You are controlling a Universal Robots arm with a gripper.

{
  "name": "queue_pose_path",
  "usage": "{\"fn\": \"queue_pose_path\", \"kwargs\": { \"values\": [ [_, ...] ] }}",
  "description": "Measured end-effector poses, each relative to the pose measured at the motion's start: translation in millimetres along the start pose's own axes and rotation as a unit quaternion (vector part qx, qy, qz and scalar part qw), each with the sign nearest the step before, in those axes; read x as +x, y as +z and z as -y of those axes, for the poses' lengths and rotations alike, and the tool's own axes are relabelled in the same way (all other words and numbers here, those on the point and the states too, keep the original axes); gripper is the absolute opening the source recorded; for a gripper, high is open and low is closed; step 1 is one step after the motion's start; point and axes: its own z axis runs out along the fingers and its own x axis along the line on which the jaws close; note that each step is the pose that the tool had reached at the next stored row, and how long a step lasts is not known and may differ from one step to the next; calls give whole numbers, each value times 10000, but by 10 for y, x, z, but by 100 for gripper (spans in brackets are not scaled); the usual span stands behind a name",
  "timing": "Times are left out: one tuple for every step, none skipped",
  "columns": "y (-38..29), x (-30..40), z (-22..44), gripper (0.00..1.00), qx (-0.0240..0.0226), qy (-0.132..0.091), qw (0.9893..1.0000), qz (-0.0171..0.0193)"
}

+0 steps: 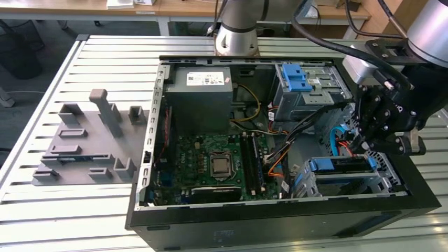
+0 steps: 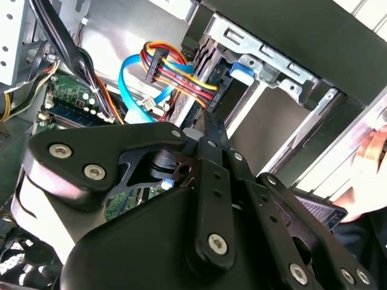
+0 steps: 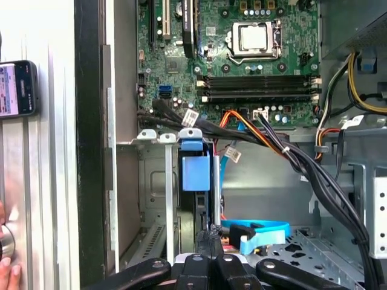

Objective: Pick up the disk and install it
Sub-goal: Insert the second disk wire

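The disk (image 1: pixel 340 165) sits edge-up in the drive bay at the case's front corner, on the exterior view's right, its blue carrier frame showing. In the first wrist view the disk (image 3: pixel 195 172) stands in the bay slot with its blue tab towards the motherboard. The second wrist view shows the same blue tab of the disk (image 2: pixel 241 70) in the silver bay. My gripper (image 1: pixel 362 149) hangs just above the bay's rear end. Its fingers are shut to a thin point in both wrist views (image 3: pixel 209 232) (image 2: pixel 207 122), with nothing visible between them, close to the disk's end edge.
The open black case (image 1: pixel 280 218) holds a green motherboard (image 1: pixel 217 163), a grey power-supply box (image 1: pixel 201 86), a silver cage with a blue latch (image 1: pixel 301 79) and loose cables (image 3: pixel 284 151). Grey fixtures (image 1: pixel 84 142) stand on the slatted table. A phone (image 3: pixel 17 87) and a person's hand (image 3: pixel 6 266) are beside the case.
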Motion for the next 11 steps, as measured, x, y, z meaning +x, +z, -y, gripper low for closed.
{"fn": "queue_pose_path", "kwargs": {
  "values": [
    [0,1,-14,11,0,0,10000,1],
    [1,2,-29,11,0,0,10000,3],
    [1,3,-43,11,0,-1,10000,5],
    [-4,4,-50,11,0,0,10000,3],
    [-13,4,-55,11,0,0,10000,3],
    [-25,4,-56,11,0,-1,10000,4],
    [-44,4,-57,11,0,-1,10000,4],
    [-65,5,-59,11,0,-1,10000,4],
    [-85,6,-60,11,0,0,10000,4],
    [-101,7,-63,11,0,0,10000,4],
    [-107,7,-69,11,0,0,10000,7]
  ]
}}
